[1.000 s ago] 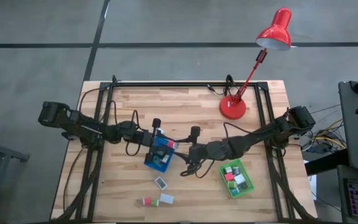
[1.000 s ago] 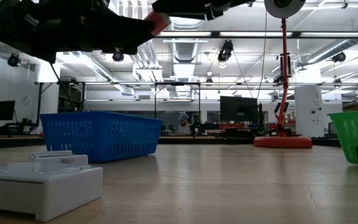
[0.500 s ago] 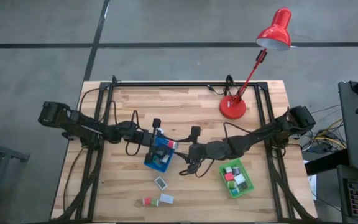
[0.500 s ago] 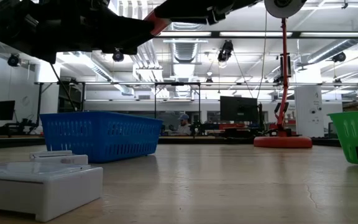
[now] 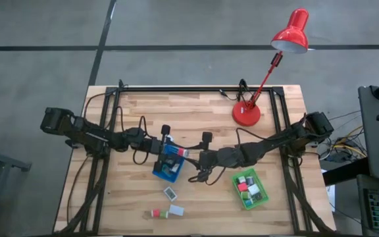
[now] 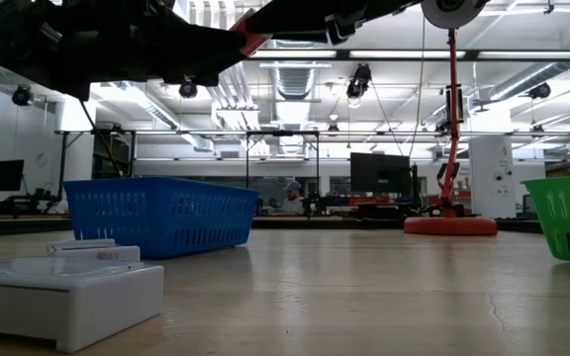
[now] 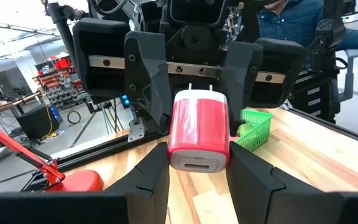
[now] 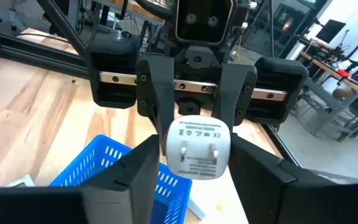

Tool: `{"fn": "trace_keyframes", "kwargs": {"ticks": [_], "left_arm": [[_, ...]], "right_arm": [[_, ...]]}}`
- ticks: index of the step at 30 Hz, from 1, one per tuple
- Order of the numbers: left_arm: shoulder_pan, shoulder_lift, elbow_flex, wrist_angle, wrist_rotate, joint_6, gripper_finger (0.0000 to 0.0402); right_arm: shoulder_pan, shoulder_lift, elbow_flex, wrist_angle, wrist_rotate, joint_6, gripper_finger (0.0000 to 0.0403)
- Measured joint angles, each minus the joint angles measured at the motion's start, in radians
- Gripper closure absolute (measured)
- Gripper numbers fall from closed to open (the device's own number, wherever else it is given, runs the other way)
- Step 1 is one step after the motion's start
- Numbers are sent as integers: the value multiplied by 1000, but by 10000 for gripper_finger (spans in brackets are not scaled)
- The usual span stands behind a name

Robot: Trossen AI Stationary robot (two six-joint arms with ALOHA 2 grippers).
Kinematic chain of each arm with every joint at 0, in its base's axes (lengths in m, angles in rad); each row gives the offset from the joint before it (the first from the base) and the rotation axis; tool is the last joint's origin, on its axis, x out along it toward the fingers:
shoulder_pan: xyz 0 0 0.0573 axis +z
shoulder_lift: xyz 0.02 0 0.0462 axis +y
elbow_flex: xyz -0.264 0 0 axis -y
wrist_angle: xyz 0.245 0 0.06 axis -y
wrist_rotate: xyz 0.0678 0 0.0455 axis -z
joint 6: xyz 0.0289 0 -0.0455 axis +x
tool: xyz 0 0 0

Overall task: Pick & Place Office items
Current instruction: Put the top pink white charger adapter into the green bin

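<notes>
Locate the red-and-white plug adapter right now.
High view: the red-and-white plug adapter hangs mid-table between the left gripper and right gripper, beside the blue tray.

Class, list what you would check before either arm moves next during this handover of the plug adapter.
1. Left gripper shut on the red-and-white adapter: ok.
2. Right gripper lined up at the adapter's other end, facing the left gripper: ok.
3. Right gripper's hold firm enough to take the adapter: cannot tell.
4. Adapter held clear above the blue tray: ok.
5. Green tray upright on the table on the right arm's side: ok.
</notes>
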Motion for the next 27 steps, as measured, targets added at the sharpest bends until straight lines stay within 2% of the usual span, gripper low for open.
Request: {"fn": "trace_keyframes", "kwargs": {"ticks": [5,27], "left_arm": [[0,0,0,-1,-1,0,275],[0,0,2,-3,0,5,277]], "right_arm": [[0,0,0,1,6,0,280],[8,1,0,-2,48,-36,280]]}}
